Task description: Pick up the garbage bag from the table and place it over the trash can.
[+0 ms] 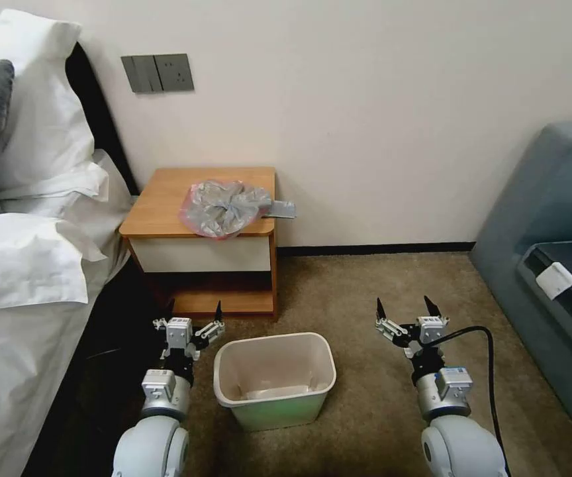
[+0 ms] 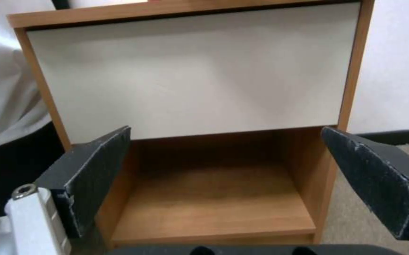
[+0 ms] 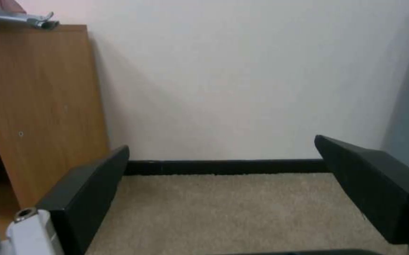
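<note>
The garbage bag [image 1: 225,207], crumpled grey plastic with a pink-red edge, lies on the right part of the table [image 1: 163,199], a small wooden nightstand with a white drawer front [image 2: 195,74]. The cream trash can [image 1: 274,377] stands on the carpet in front of the table, with nothing in it. My left gripper [image 1: 194,311] hangs open just left of the can, facing the nightstand's low shelf [image 2: 209,198]. My right gripper [image 1: 405,307] is open to the right of the can, above the carpet, pointing at the wall. Both hold nothing.
A bed with white pillows [image 1: 28,218] fills the left side. A grey-blue sofa [image 1: 551,265] stands at the right. A flat grey object [image 1: 279,209] sticks out from under the bag at the table's right edge. Carpet [image 1: 365,285] lies between table and sofa.
</note>
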{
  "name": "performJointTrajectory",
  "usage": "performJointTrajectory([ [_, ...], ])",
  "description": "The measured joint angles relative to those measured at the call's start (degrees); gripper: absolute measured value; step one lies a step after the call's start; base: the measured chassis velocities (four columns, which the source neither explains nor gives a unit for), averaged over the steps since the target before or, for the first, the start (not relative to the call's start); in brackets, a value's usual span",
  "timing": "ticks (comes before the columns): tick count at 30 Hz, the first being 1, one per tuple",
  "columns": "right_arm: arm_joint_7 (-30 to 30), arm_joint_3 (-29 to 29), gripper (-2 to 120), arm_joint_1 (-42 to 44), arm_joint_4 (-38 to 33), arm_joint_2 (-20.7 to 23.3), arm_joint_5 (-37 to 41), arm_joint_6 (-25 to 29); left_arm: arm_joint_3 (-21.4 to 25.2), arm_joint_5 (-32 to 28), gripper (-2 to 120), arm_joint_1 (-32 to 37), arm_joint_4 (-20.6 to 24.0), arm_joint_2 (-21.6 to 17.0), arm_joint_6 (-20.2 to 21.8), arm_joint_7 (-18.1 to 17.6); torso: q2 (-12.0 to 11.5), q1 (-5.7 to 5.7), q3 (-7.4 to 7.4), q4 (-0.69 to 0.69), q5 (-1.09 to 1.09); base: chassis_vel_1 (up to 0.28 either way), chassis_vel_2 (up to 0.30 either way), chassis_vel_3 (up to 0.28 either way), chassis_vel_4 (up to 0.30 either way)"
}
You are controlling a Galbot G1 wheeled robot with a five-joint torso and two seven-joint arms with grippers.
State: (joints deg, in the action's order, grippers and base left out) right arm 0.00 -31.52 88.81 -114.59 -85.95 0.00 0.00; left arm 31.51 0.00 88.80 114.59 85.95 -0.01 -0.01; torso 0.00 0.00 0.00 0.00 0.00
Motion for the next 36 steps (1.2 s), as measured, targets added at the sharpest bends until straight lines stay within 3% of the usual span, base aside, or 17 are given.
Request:
performJointTrajectory([
  [36, 0.0, 0.0, 100, 0.0, 0.0, 0.0, 0.0, 0.0, 0.0, 0.0, 100, 0.0, 0.0, 0.0, 0.0, 0.0, 0.0, 0.0, 0.0, 0.0, 0.0, 0.0, 0.0, 0.0, 0.0],
])
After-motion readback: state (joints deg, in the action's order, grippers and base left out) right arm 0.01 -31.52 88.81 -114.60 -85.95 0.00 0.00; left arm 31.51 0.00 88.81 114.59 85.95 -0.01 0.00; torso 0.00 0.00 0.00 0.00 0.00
